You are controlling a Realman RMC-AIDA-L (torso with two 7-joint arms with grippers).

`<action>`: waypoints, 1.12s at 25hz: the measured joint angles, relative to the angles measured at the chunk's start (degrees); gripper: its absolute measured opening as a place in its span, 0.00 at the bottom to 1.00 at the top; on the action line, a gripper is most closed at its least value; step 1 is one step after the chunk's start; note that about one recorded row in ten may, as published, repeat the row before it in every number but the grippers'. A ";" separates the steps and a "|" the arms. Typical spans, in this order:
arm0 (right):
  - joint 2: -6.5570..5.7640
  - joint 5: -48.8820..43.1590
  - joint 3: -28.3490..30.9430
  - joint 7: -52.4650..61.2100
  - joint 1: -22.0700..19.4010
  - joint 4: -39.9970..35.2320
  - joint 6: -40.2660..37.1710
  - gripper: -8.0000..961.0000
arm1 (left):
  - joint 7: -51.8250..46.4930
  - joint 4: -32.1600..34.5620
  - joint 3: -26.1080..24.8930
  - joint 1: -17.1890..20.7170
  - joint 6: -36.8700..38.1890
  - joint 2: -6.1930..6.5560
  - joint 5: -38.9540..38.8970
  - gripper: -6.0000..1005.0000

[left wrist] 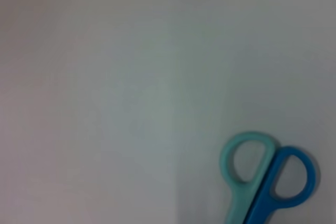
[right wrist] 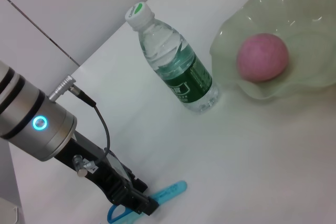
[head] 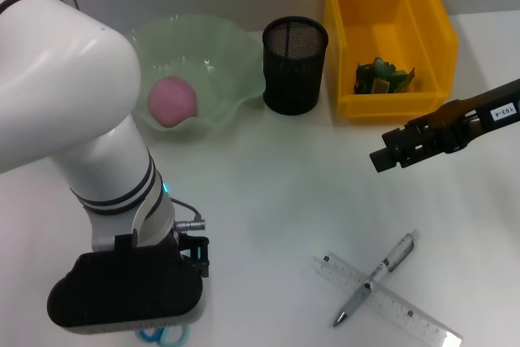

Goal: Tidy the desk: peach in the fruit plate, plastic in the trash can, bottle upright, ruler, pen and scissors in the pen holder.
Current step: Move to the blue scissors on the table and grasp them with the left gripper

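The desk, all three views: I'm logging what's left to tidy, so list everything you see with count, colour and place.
Peach: one, pink, in the fruit plate.
Fruit plate: one, pale green, far left.
Pen holder: one, black mesh, beside the plate.
Trash can: one, yellow, far right, green plastic inside.
Bottle: one, clear with green label, upright by the plate.
Pen: one, silver, lying across the ruler, clear, near right.
Scissors: one, blue handles, near left.
Left gripper: at the scissors.
Right gripper: above the table's right side.
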 joint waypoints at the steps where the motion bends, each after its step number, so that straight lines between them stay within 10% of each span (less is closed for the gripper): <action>1: 0.00 0.01 0.00 0.01 0.00 -0.01 0.00 0.85 | 0.00 -0.10 0.02 -0.02 0.00 0.00 -0.05 0.47; 28: 0.00 0.00 0.00 0.04 0.19 -0.18 -0.15 0.85 | -1.07 -1.59 0.52 -1.67 -0.29 0.00 -0.15 0.34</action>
